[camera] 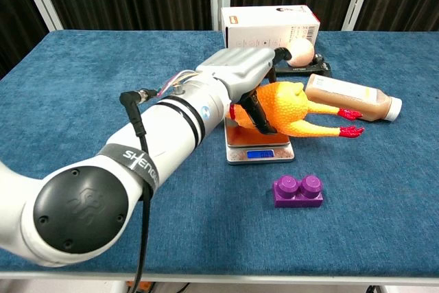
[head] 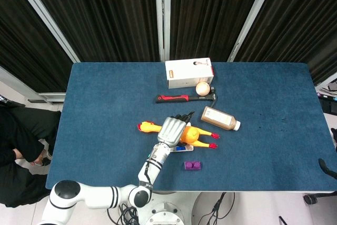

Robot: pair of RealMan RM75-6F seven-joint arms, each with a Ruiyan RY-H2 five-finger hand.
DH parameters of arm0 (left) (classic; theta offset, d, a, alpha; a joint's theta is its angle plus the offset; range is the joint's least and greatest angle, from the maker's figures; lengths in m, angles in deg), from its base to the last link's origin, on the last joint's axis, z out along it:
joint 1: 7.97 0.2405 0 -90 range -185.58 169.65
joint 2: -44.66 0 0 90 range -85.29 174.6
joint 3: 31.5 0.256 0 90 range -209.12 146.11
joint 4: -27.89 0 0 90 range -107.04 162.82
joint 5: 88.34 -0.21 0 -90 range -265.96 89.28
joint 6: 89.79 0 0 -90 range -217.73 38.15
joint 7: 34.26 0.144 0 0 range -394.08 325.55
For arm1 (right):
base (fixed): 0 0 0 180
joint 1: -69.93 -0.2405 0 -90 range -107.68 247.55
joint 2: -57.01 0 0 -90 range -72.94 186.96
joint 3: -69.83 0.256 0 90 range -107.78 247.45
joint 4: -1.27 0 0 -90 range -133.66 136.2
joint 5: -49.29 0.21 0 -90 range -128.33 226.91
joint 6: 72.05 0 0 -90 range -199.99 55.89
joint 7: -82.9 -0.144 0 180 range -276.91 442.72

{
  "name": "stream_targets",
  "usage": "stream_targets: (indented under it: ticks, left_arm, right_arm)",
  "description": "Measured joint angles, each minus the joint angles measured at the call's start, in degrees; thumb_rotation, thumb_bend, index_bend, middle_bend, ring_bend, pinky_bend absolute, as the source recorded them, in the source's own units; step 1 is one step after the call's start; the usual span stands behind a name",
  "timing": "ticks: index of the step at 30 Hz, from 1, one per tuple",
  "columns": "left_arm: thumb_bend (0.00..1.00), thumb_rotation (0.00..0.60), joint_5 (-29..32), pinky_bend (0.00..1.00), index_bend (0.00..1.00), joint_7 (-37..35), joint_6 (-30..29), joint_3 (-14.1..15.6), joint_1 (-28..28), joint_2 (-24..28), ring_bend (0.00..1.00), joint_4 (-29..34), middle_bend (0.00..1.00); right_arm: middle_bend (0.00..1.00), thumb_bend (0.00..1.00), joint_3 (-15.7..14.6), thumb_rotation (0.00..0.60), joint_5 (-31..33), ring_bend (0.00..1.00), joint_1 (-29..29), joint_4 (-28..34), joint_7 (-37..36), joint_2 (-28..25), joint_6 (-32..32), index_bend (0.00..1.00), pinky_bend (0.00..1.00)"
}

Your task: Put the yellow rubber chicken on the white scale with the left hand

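The yellow rubber chicken (camera: 291, 106) hangs just over the back right of the white scale (camera: 259, 150), its red feet (camera: 351, 130) sticking out toward the bottle. My left hand (camera: 241, 73) holds it, with the thumb across its body and the fingers stretched over its top. In the head view the left hand (head: 171, 129) covers the chicken's middle. The chicken's head (head: 145, 126) shows to the left, and only a sliver of the scale (head: 182, 148) peeks out below. The right hand's fingers show at the right edge of the head view.
A brown bottle (camera: 346, 97) lies behind the chicken's feet. A white box (camera: 269, 25), a pale ball (camera: 300, 51) and a hammer (head: 179, 98) sit behind. A purple brick (camera: 298, 190) lies in front of the scale.
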Motion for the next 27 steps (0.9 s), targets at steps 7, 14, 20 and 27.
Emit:
stream_targets:
  ticks: [7,14,20,27]
  left_arm:
    - [0.17,0.6,-0.8,0.34,0.02,-0.9,-0.7,0.5,1.1,1.1,0.1,2.7,0.16]
    - [0.14,0.6,-2.6,0.13,0.01,-2.5,-1.0,0.9,1.9,2.5,0.0,4.7,0.09]
    - [0.14,0.6,-2.1,0.05,0.01,-1.4,-1.6,1.4,3.0,4.5,0.0,7.2,0.07]
    - [0.14,0.6,-3.0,0.0,0.01,0.7,-4.9,2.8,5.8,10.5,0.0,14.0,0.07]
  right_arm:
    - [0.0,0.22,-0.1,0.6,-0.2,0.0,-0.1,1.1,1.4,-0.1,0.0,0.0,0.0]
    - [0.0,0.22,-0.2,0.6,-0.4,0.0,0.0,2.1,2.3,-0.3,0.2,0.0,0.0]
    - [0.0,0.22,-0.3,0.6,-0.7,0.0,0.0,2.7,2.9,-0.6,0.5,0.0,0.0]
    - [0.0,0.22,-0.3,0.6,-1.3,0.0,-0.1,3.5,3.5,-0.7,1.0,0.0,0.0]
